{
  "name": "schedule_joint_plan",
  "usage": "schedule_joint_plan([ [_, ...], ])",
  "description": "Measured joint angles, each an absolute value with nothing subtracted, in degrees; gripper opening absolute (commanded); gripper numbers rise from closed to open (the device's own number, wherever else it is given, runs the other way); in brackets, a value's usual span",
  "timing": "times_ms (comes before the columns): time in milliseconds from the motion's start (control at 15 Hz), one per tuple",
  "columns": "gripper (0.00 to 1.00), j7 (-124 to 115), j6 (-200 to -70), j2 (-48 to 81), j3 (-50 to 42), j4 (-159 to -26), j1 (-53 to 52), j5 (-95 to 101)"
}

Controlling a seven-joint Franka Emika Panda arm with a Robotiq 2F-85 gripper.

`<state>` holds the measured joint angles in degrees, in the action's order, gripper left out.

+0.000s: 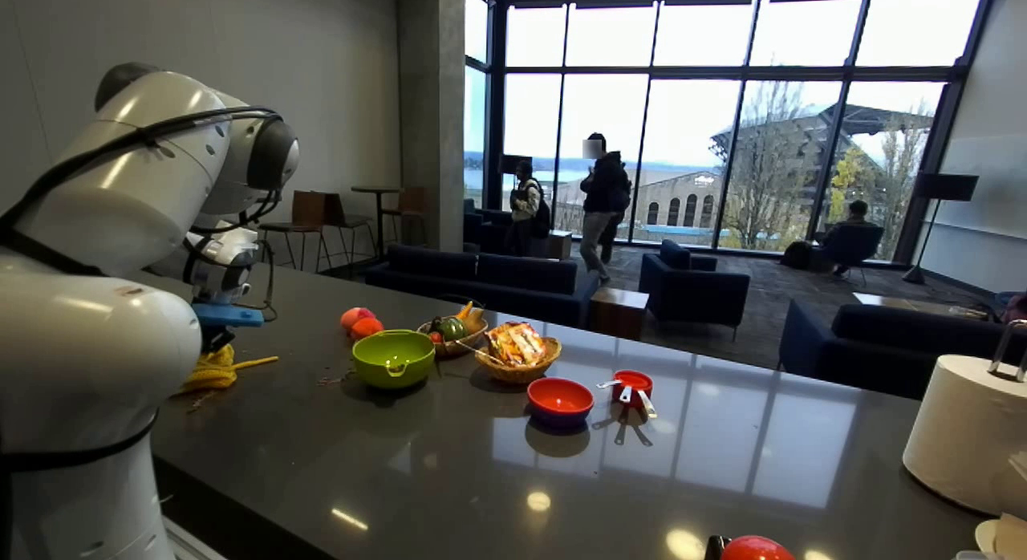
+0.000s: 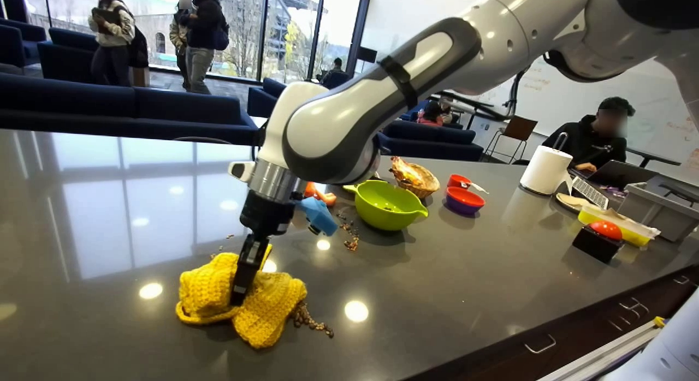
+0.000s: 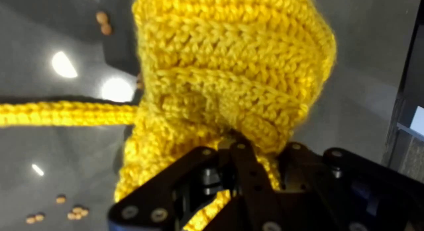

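The gripper (image 2: 239, 295) points down, jaws nearly together, with a fold of the yellow cloth (image 2: 268, 304) pinched between them. The cloth is knitted and lies crumpled on the grey counter (image 2: 426, 304), bunched up on both sides of the fingertips; in the wrist view a narrow strap (image 3: 66, 114) runs straight out from its edge. Brown bits (image 2: 311, 319) lie just beside the cloth, and more are scattered about. Farther along the counter stands the green bowl (image 2: 377, 217), upright and spouted, well apart from the cloth. Near it, in an exterior view, are round orange things (image 1: 366, 328), a gourd basket (image 1: 469, 343) and another basket (image 1: 521, 374) holding something bright. Past these sit the red bowl (image 1: 560, 418), purple outside, the red cups (image 1: 632, 379) and, farther off, the paper roll (image 2: 546, 171). Beyond the counter are blue sofas (image 1: 513, 281), standing people (image 1: 607, 187) and tall windows (image 1: 610, 38).
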<state>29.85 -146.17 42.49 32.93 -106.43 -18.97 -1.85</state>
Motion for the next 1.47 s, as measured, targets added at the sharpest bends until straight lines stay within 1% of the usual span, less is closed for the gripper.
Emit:
schedule_joint_plan([
  [267,0.04,29.63,-146.08,41.06,32.99,-111.96,-15.38,-1.89],
  [667,0.04,28.23,-145.27,33.09,30.15,-122.05,-11.28,-1.89],
  [1133,0.04,24.32,-142.97,23.10,19.94,-132.91,-10.64,1.54],
  [1467,0.04,19.04,-142.55,19.90,13.25,-136.54,-10.68,9.00],
])
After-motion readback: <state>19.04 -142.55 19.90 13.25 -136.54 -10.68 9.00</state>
